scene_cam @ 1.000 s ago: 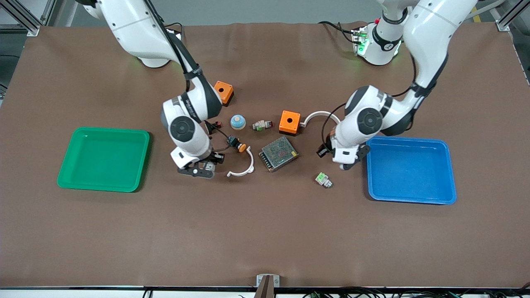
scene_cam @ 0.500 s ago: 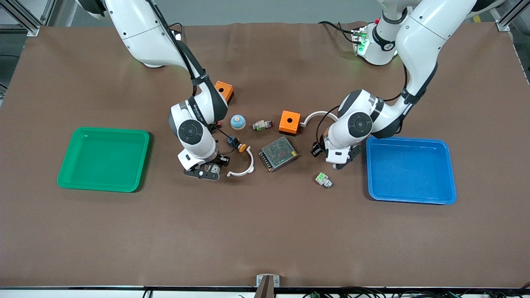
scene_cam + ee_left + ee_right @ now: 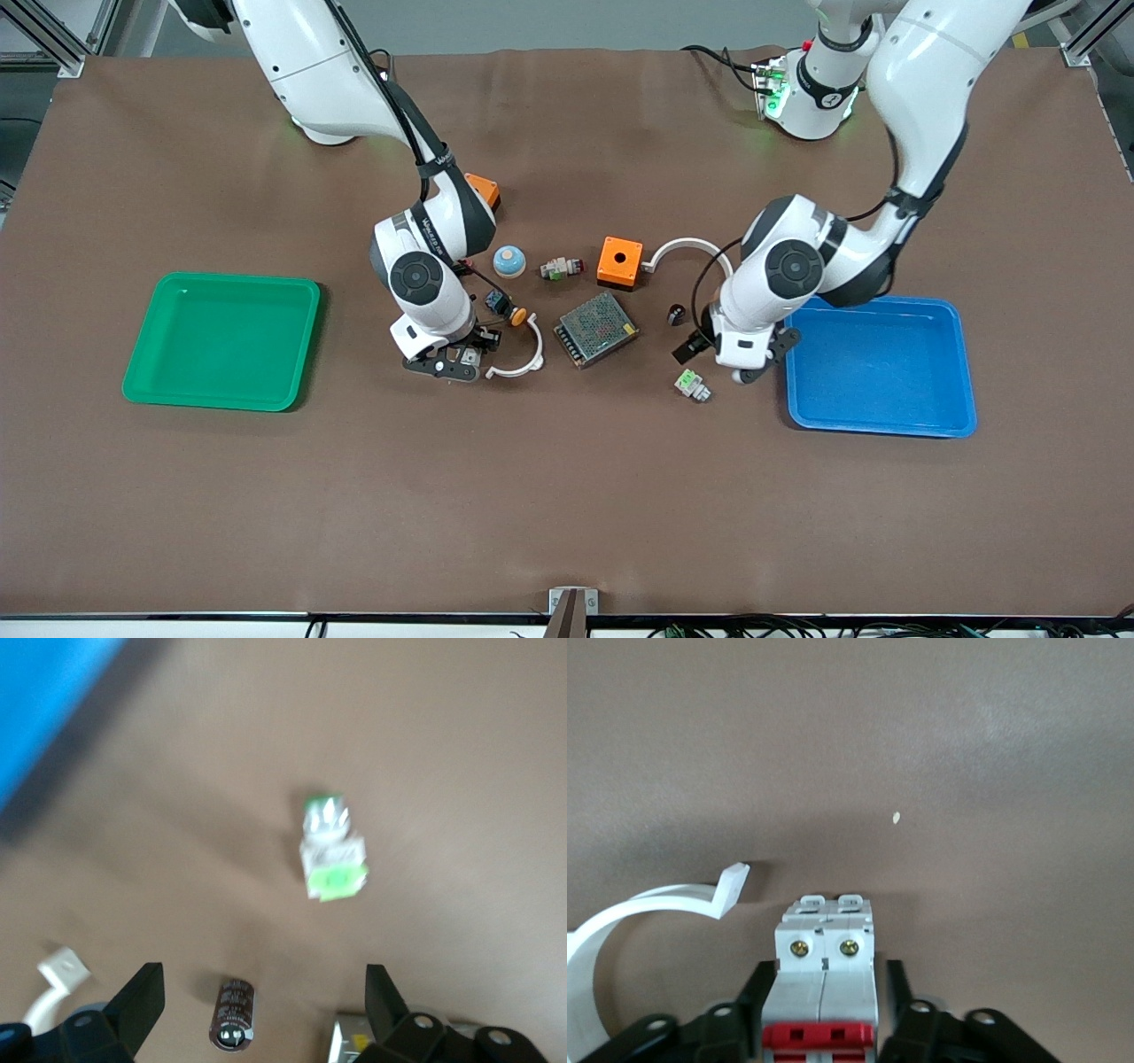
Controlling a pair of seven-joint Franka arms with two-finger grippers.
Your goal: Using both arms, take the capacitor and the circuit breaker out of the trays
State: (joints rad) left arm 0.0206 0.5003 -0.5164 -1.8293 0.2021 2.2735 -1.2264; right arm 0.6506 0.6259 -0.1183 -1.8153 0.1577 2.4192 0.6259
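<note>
The capacitor (image 3: pixel 677 313), a tiny black cylinder with a silvery end, lies on the brown mat between the metal power supply and the blue tray. In the left wrist view the capacitor (image 3: pixel 232 1014) shows below and between the spread fingers. My left gripper (image 3: pixel 716 356) (image 3: pixel 264 1003) is open and empty above the mat, beside it. The breaker (image 3: pixel 824 988), white with a red lever, sits between my right gripper's fingers (image 3: pixel 764 979), with a narrow gap on one side. My right gripper (image 3: pixel 452 365) (image 3: pixel 826 973) is low at the mat, beside the white arc.
Green tray (image 3: pixel 221 341) at the right arm's end, blue tray (image 3: pixel 877 365) at the left arm's. Between them lie a metal power supply (image 3: pixel 596 329), white arcs (image 3: pixel 523 359) (image 3: pixel 687 246), a green-and-white connector (image 3: pixel 692 385) (image 3: pixel 332 858), orange boxes (image 3: pixel 619 259), an orange-capped button (image 3: pixel 505 307) and a blue-topped knob (image 3: pixel 509 260).
My left gripper moved over the capacitor, then back toward the blue tray, so the capacitor now shows. My right gripper shifted steadily toward the white arc.
</note>
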